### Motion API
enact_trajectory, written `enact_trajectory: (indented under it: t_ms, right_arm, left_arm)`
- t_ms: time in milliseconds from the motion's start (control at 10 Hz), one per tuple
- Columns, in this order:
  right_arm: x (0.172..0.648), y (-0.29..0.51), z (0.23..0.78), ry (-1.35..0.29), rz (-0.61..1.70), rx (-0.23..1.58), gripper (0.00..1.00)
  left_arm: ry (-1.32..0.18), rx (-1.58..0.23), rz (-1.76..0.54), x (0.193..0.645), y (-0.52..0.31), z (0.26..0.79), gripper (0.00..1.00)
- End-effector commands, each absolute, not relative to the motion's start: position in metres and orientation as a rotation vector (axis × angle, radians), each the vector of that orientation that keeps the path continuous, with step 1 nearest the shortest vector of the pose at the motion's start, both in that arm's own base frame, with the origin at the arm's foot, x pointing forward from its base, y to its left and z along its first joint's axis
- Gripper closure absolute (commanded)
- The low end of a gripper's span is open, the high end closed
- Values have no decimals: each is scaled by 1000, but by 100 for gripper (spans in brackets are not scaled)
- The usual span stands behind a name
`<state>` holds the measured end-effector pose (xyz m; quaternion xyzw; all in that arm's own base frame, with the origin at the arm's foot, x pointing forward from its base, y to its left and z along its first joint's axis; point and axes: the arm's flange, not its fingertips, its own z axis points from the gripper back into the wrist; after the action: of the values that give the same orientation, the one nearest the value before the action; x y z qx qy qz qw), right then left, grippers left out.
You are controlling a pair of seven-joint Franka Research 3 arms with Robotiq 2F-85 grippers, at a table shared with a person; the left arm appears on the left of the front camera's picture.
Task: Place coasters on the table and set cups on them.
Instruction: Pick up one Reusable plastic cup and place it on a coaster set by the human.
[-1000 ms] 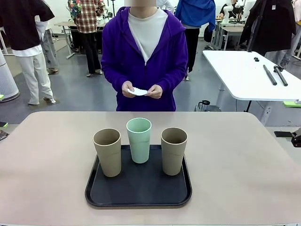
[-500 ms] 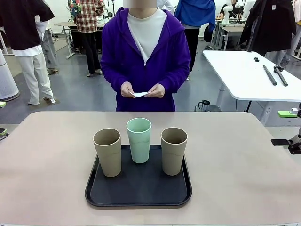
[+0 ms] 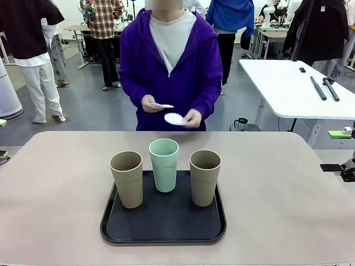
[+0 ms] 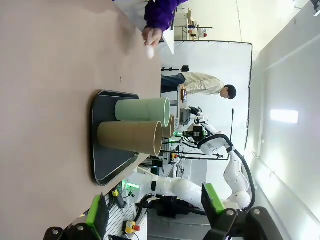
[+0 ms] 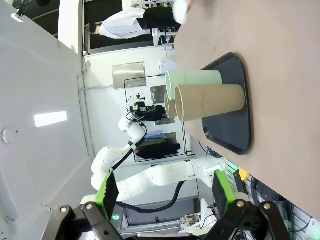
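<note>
Front view: matte cups (image 3: 164, 164) (tapered)

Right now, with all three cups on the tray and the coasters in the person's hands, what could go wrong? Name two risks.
1. The mint green cup stands close between the left tan cup and the right tan cup on the black tray; reaching for one could tip a tall neighbour.
2. The coaster in the person's hand looks thin and light; on the smooth table it might slide if a cup lands off-centre.

Farthest cup (image 4: 172, 127) (tan) mostly hidden
</note>
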<state>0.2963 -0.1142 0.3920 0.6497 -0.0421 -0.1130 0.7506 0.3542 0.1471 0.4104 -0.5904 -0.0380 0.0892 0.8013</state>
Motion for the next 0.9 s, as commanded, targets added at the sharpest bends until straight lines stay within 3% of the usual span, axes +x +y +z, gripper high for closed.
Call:
enact_trajectory:
  t_ms: [0,800]
  right_arm:
    - [297,-115,392,-84,-262,1419,0]
    - [297,-115,392,-84,-262,1419,0]
  left_arm:
    - [-88,-1279,190,353,146,413,0]
    - [-88,-1279,190,353,146,413,0]
